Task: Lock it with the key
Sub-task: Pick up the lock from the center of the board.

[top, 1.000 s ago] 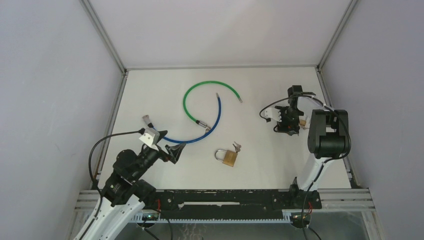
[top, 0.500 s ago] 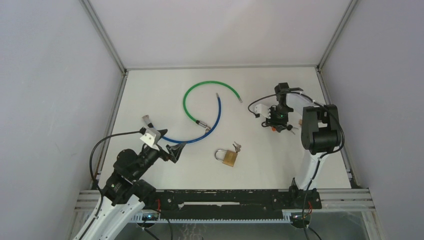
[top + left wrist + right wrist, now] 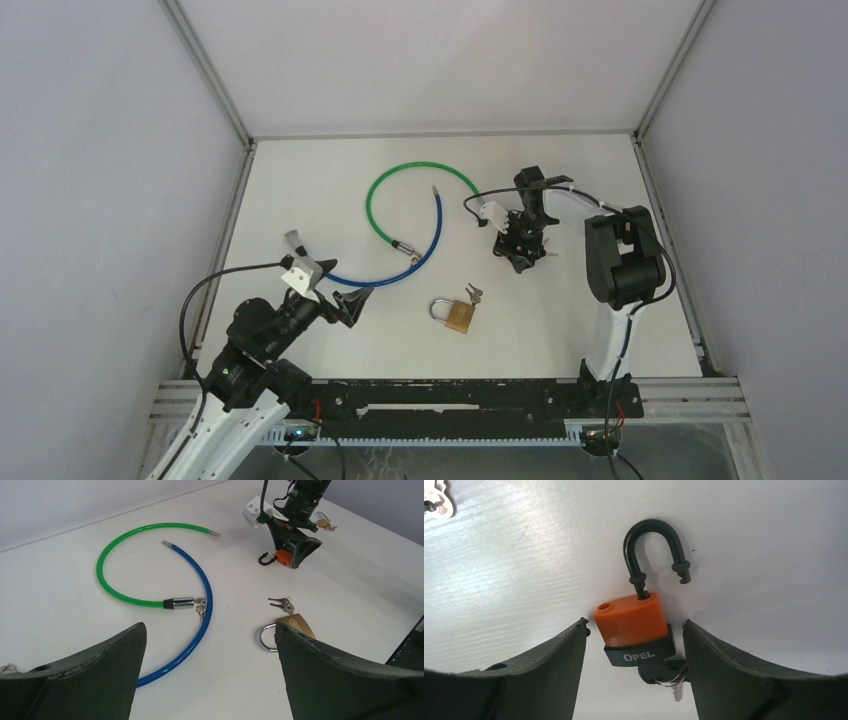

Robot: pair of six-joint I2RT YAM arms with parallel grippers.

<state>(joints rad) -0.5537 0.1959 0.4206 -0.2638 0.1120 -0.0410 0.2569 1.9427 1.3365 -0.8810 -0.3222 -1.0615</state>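
Plainly the relation that matters sits on the right half of the white table [image 3: 300,190], where the right arm [image 3: 620,265] reaches in and its right gripper [image 3: 635,625] is spread, 1 finger on each side of the orange padlock [image 3: 631,620] with a sliver of gap on both sides, pinching nothing. The left gripper [image 3: 210,627] is also spread and empty, well apart on the other side, near the blue cable [image 3: 430,240] and the green cable [image 3: 400,175], so the right arm is by far the nearer. A brass padlock [image 3: 459,315] with its own keys [image 3: 473,293] lies between the 2 arms, nearer the front edge. The orange padlock lies flat on the table, its long axis in line with the claw: the black shackle [image 3: 651,540] points away from the wrist, and the key [image 3: 669,677] sits at the near end. The shackle stands open, its free leg swung to the side opposite the empty hole [image 3: 605,607]. Judging from that, it likely needs swinging over the hole and pressing home before the key can be turned.
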